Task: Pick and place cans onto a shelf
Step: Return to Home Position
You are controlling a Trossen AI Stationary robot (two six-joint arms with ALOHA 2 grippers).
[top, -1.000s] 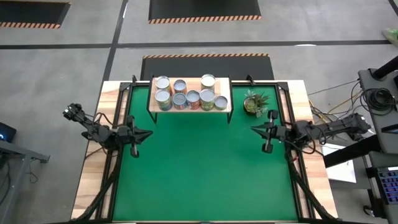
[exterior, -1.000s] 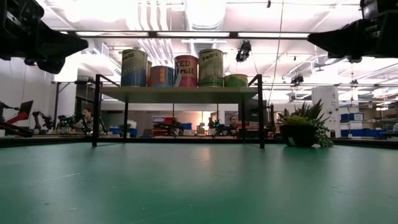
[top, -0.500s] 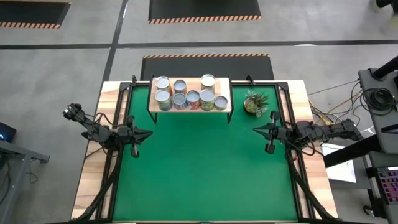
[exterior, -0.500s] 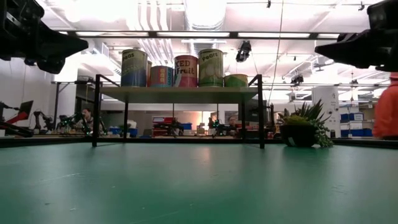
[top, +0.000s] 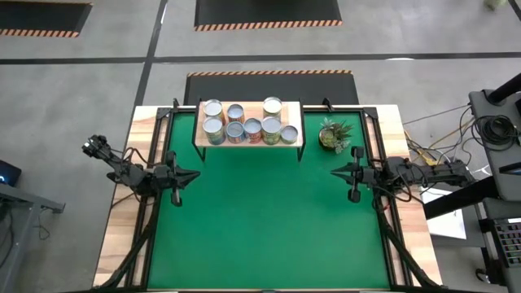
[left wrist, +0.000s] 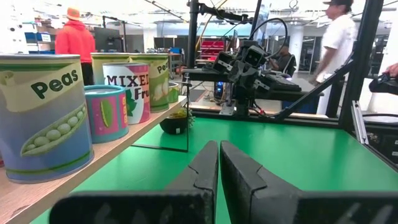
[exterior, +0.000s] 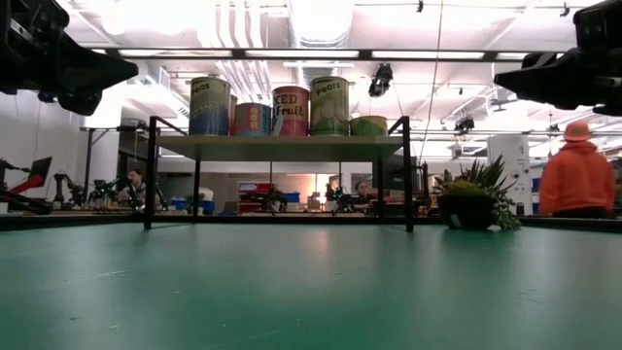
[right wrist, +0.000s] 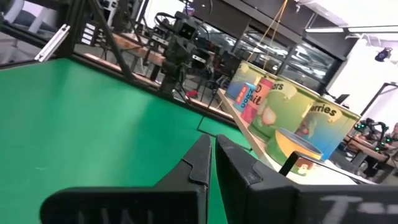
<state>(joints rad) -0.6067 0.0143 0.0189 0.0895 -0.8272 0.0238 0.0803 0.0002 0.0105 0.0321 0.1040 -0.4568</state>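
Note:
Several cans with silver tops stand upright on the light-wood shelf at the table's far middle; they also show in the low view, in the left wrist view and in the right wrist view. My left gripper is shut and empty above the table's left side, short of the shelf. My right gripper is shut and empty above the table's right side. Both point toward the table's middle.
A small potted green plant stands right of the shelf, close to my right gripper. The green table top lies bare between and in front of the arms. A person in orange stands in the room behind.
My right gripper has come down a little. A person in orange has walked into the low view behind the table.

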